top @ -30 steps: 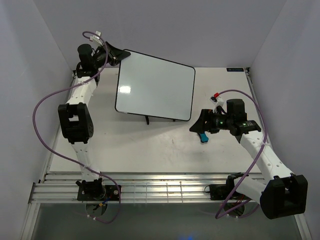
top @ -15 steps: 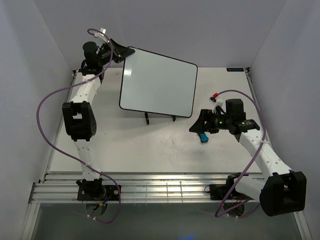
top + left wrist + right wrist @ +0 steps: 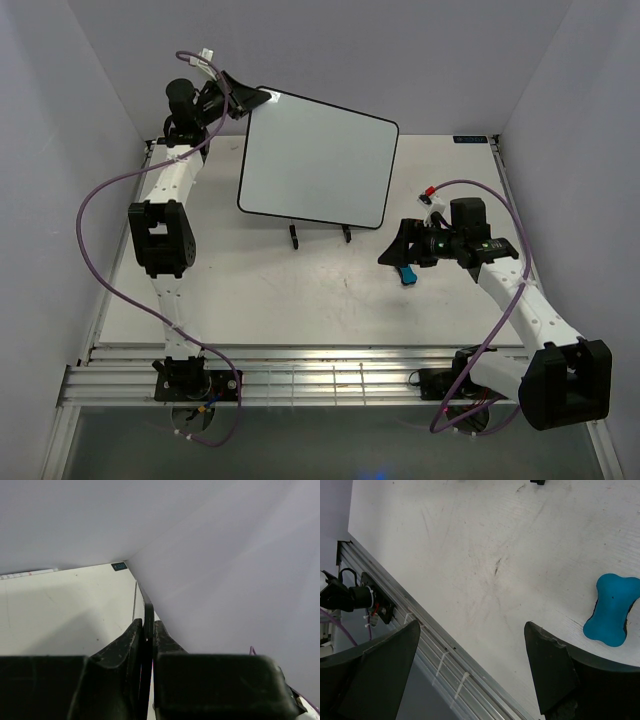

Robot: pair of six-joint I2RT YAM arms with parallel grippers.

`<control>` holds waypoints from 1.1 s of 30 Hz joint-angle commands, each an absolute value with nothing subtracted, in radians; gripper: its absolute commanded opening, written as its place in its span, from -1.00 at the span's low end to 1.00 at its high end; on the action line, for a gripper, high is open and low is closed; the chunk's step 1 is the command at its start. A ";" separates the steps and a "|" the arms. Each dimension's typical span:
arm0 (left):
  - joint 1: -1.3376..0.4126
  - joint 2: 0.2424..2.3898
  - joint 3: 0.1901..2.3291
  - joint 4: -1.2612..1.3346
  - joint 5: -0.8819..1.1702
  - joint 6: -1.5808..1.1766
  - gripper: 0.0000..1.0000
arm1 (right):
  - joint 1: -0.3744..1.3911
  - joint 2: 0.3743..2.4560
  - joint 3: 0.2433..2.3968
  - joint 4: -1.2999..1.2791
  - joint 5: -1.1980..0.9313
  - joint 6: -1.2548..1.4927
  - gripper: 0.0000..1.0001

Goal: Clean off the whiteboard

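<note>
The left claw (image 3: 243, 100) is pinched tight on the upper left corner of the whiteboard (image 3: 320, 165), which it holds up tilted in the air over the far middle of the table (image 3: 300, 300), its face blank white, with the feet of a thin black stand (image 3: 294, 236) showing under its lower edge. The right claw (image 3: 393, 252) hangs wide and holds nothing, just beside a blue eraser (image 3: 407, 275) lying on the table

1. The glossy white rectangular whiteboard (image 3: 318, 160) is held up in the left claw above the white counter's (image 3: 300, 300) back, over the thin black wire stand (image 3: 294, 237).
2. The blue bone-shaped eraser (image 3: 407, 275) lies on the counter, before the whiteboard and rightward.
</note>
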State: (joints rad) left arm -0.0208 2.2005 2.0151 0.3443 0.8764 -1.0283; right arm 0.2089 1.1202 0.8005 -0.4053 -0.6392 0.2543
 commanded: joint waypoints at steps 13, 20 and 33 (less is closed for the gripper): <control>0.060 2.220 2.102 0.495 0.951 -1.075 -1.00 | 0.204 1.118 0.810 -0.400 -0.681 0.242 0.80; 0.069 2.255 2.069 0.598 1.026 -1.068 -1.00 | 0.204 1.112 0.801 -0.393 -0.689 0.241 0.80; 0.074 2.269 1.886 0.919 1.066 -1.060 -1.00 | 0.206 1.092 0.782 -0.371 -0.713 0.255 0.80</control>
State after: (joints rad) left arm 0.0719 2.2944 1.9434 0.7418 1.0569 -1.0683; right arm 0.2089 1.1156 0.7868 -0.4011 -0.6849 0.2546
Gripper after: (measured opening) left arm 0.185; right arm 0.899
